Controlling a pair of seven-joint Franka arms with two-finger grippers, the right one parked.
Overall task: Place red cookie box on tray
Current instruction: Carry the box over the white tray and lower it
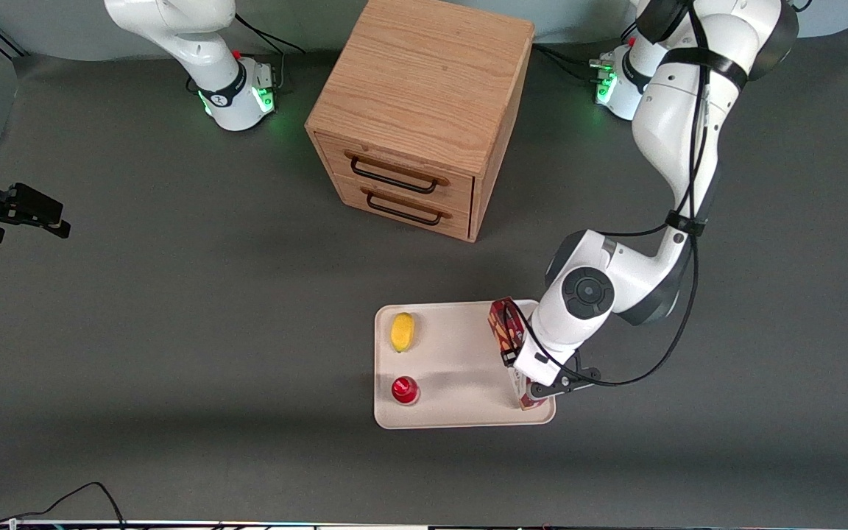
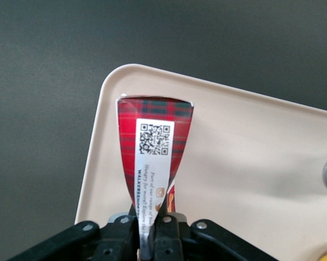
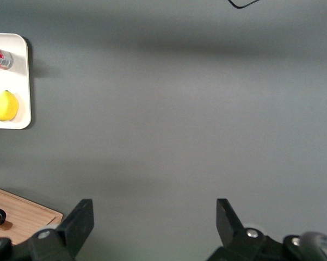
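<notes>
Box held over tray, clamped in gripper.

Fingers closed tight on the box's thin edge, seen plainly in the left wrist view, with the white label and QR code facing the camera. Box tilted on end above the tray's edge toward the working arm's end of the tabletop, close to a rounded corner; whether its lower end touches the tray surface cannot be told. Also on the tray, toward the parked arm's end and well apart from the box: lemon and, nearer the front camera, small round red object. Wooden drawer cabinet farther from the front camera than the tray, both drawers closed.
</notes>
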